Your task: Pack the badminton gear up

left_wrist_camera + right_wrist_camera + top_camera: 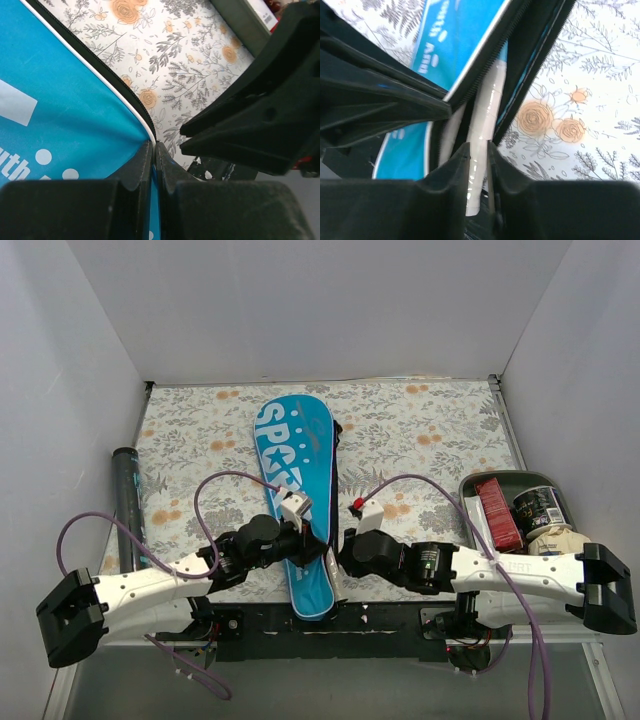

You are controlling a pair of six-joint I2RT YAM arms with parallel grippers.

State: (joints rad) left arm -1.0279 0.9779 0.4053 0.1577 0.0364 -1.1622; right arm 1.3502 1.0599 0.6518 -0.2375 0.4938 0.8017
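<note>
Both arms (150,585) (520,575) low | left fingers (140,167) pinch cover (60,100) | right fingers (456,167) clasp handle (482,125)

This is looking like a robotics lab's test booth, not a home. Plain white panels (330,300) are walling in the work area on three sides, and a flowered cloth (430,430) is covering it like a set. The left arm (150,585) and right arm (520,575) are sitting bolted to a black rail (330,622), purple cables (225,478) looping loose. A racket cover (295,450) with a racket handle (482,142) inside, a black tube (127,490) and a tray (520,473) of food packets are sharing the one cloth.
</note>
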